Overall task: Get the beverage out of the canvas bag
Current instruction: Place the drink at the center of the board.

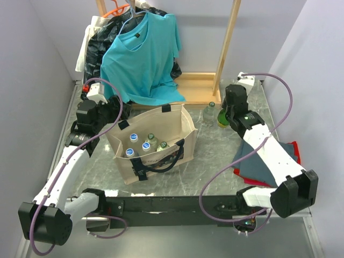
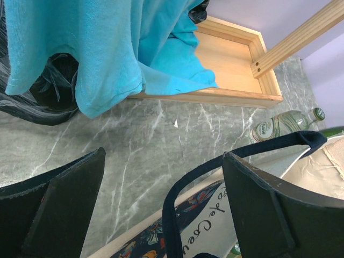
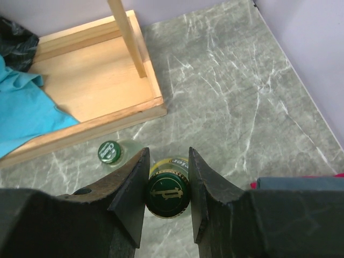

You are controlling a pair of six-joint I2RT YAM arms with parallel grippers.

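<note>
The beige canvas bag (image 1: 128,171) stands open mid-table with several capped bottles (image 1: 145,145) upright inside. My left gripper (image 1: 115,115) is open at the bag's back left corner. In the left wrist view its jaws (image 2: 161,161) stand wide apart over the bag's printed side (image 2: 209,215), and the black strap handle (image 2: 174,204) arches between them. My right gripper (image 1: 224,115) is right of the bag, shut on the neck of a green bottle (image 3: 167,194). A second green-capped bottle (image 3: 109,152) stands just left of it.
A teal T-shirt (image 1: 141,54) hangs on a wooden rack whose base frame (image 1: 196,86) lies behind the bag. A black plastic bag (image 1: 105,40) hangs at the back left. Red and grey cloths (image 1: 269,161) lie at the right. Walls close in on both sides.
</note>
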